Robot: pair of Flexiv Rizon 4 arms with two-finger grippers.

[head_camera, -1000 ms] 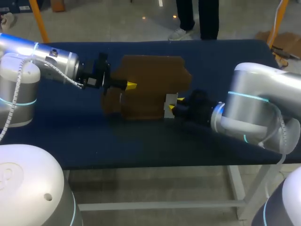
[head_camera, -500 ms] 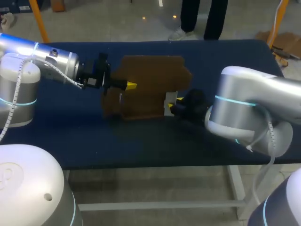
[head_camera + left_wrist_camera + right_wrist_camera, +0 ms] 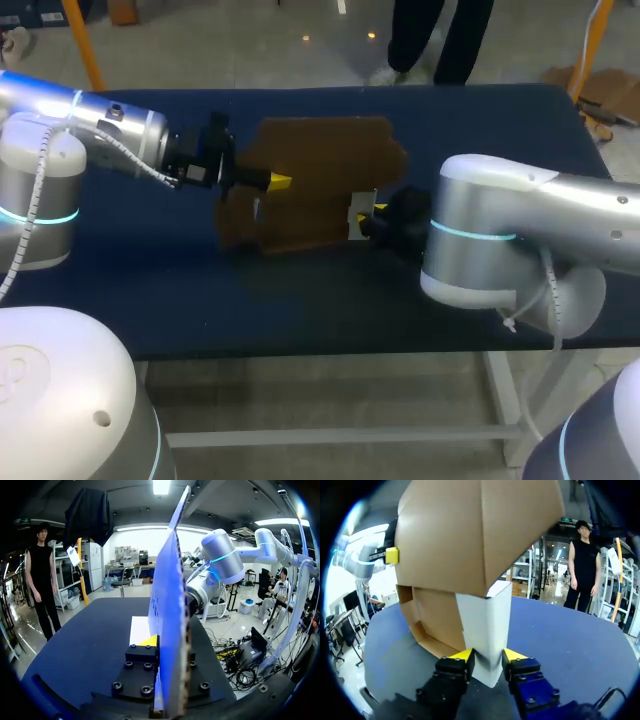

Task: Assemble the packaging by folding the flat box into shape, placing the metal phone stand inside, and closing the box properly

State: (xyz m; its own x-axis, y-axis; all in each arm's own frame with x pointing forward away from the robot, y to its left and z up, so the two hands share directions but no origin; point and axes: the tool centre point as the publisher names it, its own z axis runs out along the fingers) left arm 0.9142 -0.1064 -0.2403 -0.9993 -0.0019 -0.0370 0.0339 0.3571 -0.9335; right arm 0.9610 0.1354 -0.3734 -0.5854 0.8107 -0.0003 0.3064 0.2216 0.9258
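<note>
Over the dark table the box sits half-formed between your grippers — left gripper clamped on a side panel, right gripper still closing on its white flap — so uneven pulling could tear that flap or collapse the fold.

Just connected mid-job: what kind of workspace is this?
Probably a robot test bench for packing: a dark blue table, a half-folded cardboard box standing on it, and a left tool gripping it and a right tool closing on it.

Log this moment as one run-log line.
left gripper: shut on brown cardboard box panel | right gripper: part open around its white flap | box: partly folded, upright
</note>
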